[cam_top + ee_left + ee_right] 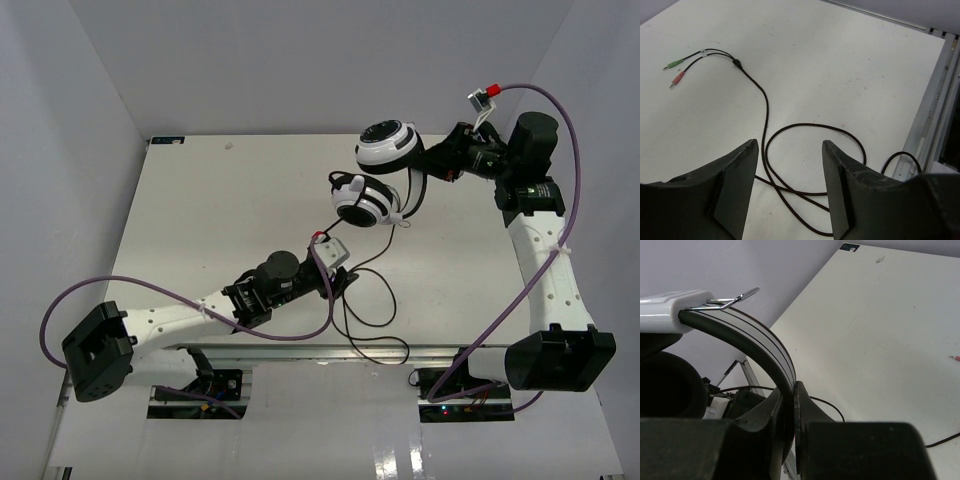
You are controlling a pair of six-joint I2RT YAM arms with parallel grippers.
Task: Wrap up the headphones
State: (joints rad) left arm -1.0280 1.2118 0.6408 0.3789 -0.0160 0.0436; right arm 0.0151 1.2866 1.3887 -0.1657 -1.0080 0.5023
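The headphones (pixel 365 200) hang above the table's far right, white ear cups stacked one over the other. My right gripper (pixel 436 163) is shut on their striped black-and-white headband (pixel 765 340); in the right wrist view the right gripper (pixel 788 387) pinches the band between both fingers, a black ear pad (pixel 665 385) at the left. The thin black cord (pixel 392 292) trails down onto the table in loose loops. My left gripper (pixel 343 284) hovers over those loops. In the left wrist view the left gripper (pixel 789 142) stands open with nothing between its fingers, the cord (pixel 790 127) lying below.
The cord ends in a green plug (pixel 674 63) and a pink plug (pixel 678 79) on the white table. The table's metal edge rail (pixel 935 90) runs along the right of the left wrist view. Purple robot cables (pixel 150 285) arc beside both arms.
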